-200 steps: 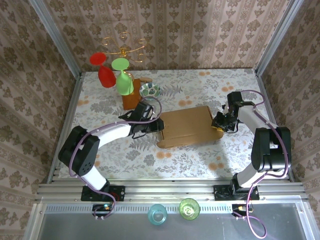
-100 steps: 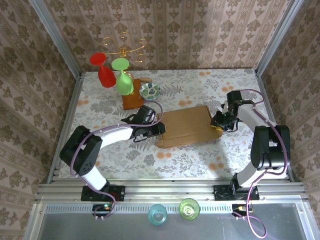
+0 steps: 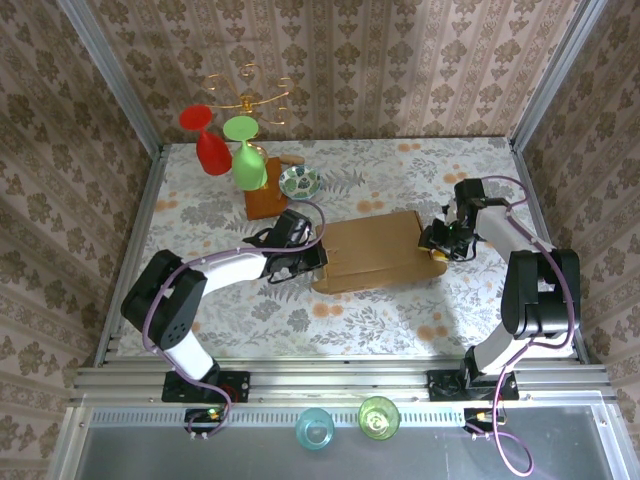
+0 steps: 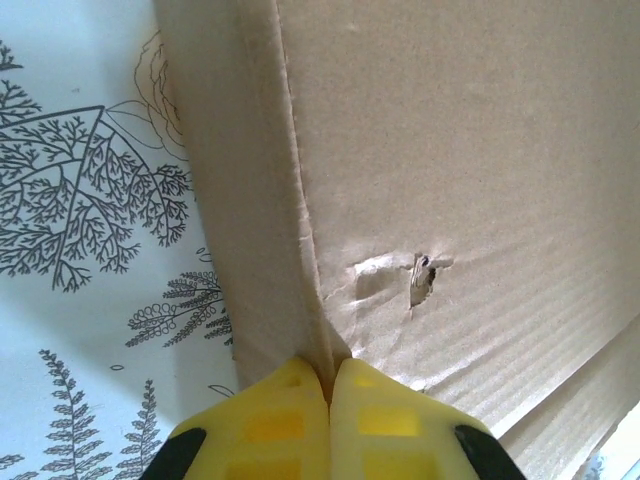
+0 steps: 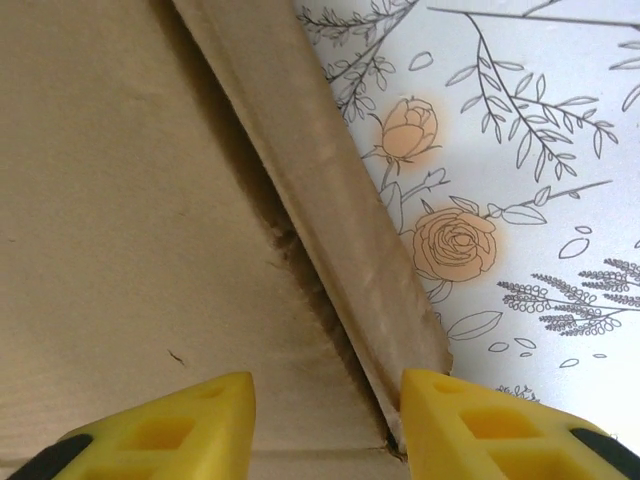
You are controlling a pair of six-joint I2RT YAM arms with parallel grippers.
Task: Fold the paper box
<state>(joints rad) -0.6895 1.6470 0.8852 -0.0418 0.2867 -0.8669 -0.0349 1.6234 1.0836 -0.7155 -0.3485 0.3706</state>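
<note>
The paper box (image 3: 375, 250) is a shallow tan cardboard box lying in the middle of the table. My left gripper (image 3: 316, 258) is at its left end. In the left wrist view the yellow fingers (image 4: 270, 425) meet tip to tip, pinching the thin upright side wall (image 4: 255, 200) at its crease with the top panel (image 4: 450, 150). My right gripper (image 3: 436, 248) is at the box's right end. It is open (image 5: 325, 420), one finger over the top panel (image 5: 120, 200) and the other beside the loose side flap (image 5: 340, 220).
A reddish wooden board (image 3: 265, 198) lies behind the box, with a green glass (image 3: 245, 155), a red glass (image 3: 205, 140), a patterned bowl (image 3: 299, 181) and a gold rack (image 3: 248, 95) nearby. Two cups (image 3: 314, 428) (image 3: 378, 417) stand below the front rail. Walls close in the left, right and back.
My left gripper has closed on the box's left side wall. My right gripper has opened wider at the right end. The box has hardly shifted.
</note>
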